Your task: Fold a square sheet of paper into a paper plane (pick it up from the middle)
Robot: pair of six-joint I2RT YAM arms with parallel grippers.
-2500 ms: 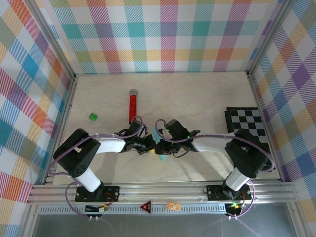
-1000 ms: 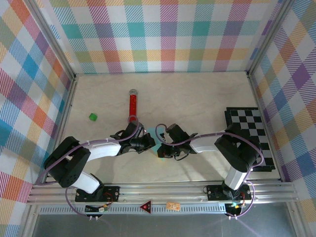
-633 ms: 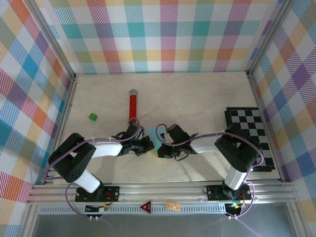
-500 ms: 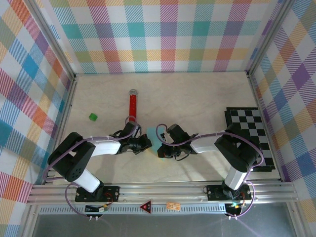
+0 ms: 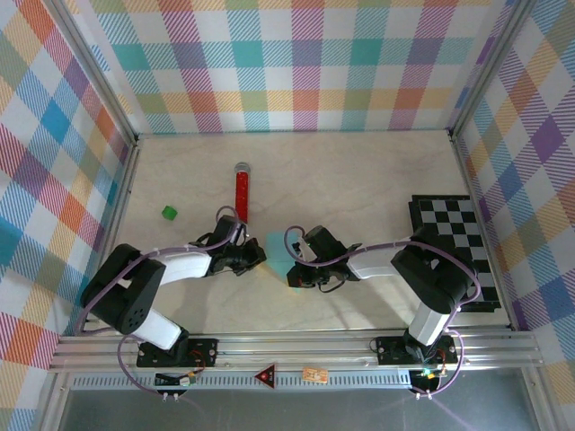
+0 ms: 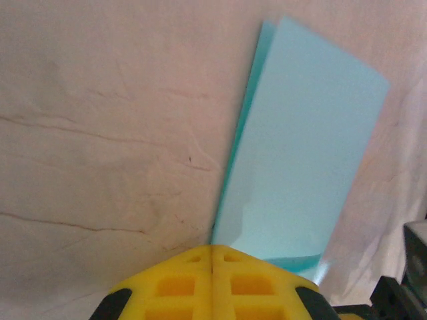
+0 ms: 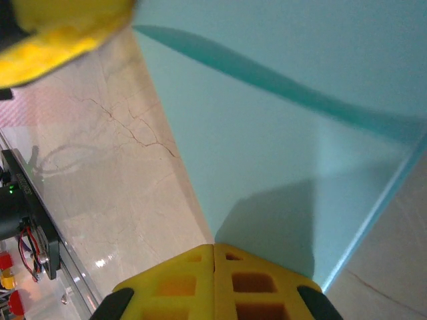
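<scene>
Left wrist: folded cyan paper (image 6: pixel 300 147)

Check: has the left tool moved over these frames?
Yes. The left tool shifted left and slightly up the view, toward the red tube's near end.

top: we look down from above and behind, far | wrists: we sit close over the table (image 5: pixel 359 180) | shared: folded cyan paper (image 5: pixel 277 249)
</scene>
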